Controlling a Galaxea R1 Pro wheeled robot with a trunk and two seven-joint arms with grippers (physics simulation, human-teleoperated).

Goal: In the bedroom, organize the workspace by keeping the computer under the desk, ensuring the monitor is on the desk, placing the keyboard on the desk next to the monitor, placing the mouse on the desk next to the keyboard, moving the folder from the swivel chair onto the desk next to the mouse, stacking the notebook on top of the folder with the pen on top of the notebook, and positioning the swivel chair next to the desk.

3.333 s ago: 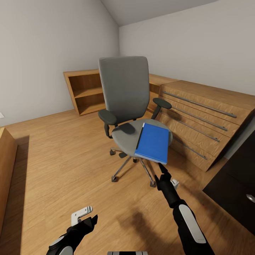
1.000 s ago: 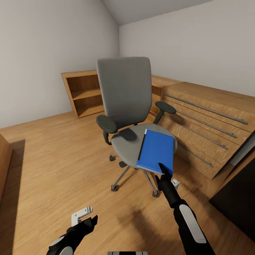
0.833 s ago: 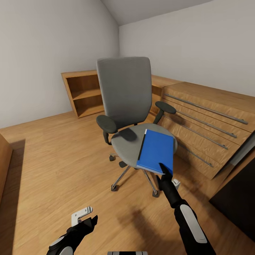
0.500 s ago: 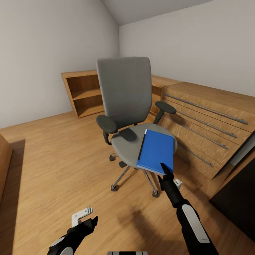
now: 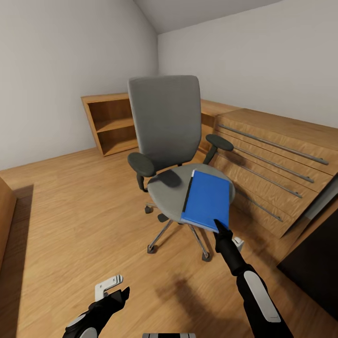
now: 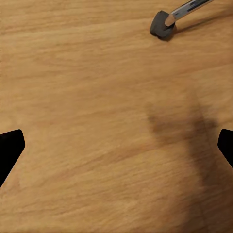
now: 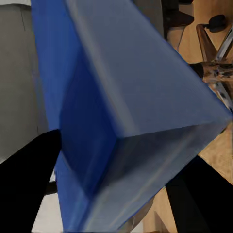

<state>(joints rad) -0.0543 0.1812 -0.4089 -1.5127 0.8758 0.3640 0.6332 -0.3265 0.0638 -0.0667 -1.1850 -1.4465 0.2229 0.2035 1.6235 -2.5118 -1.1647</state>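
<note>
Folder (image 5: pixel 207 201) near corner covered by right end effector (image 5: pixel 220 228) in head view; contact there can't be confirmed. Right wrist view: folder (image 7: pixel 121 97) very close and blurred, its edges cut by the frame, dark fingers (image 7: pixel 26 179) either side of its corner, grip unclear. Swivel chair (image 5: pixel 164 126) base partly hidden under seat and folder. Left end effector (image 5: pixel 109 291) low at frame edge, arm cropped; left wrist view has just finger tips (image 6: pixel 9 150) at the borders. Black cabinet (image 5: pixel 312 265) cropped at right edge. Dresser (image 5: pixel 267 155) cut off too.
</note>
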